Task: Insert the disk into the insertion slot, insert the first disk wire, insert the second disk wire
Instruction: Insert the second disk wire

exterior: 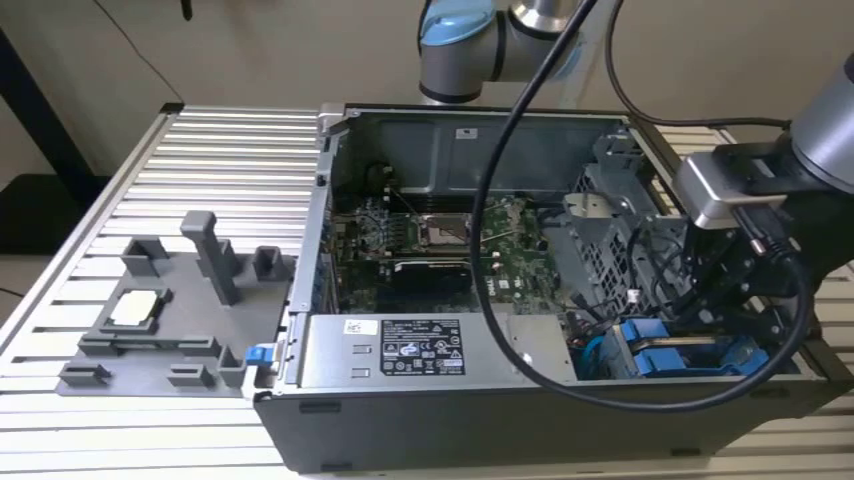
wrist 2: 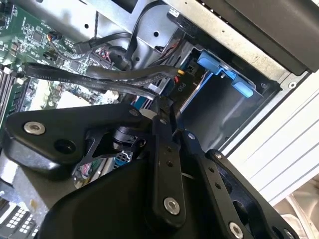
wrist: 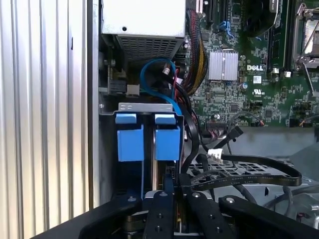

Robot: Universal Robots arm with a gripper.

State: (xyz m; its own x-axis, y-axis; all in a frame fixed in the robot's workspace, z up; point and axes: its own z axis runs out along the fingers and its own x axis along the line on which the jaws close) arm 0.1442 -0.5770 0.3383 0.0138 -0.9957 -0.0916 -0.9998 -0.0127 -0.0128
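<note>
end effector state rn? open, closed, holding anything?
End effector: fingers drawn close together at the back of the blue disk carriers in the drive bay, among the black cables. It grips a wire.

Ribbed metal table [exterior: 147, 170]; beige wall [exterior: 267, 50]

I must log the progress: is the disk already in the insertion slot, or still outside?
In. The disk's blue carrier sits inside the grey insertion slot, at the case's corner; the pincer is just beside it.
</note>
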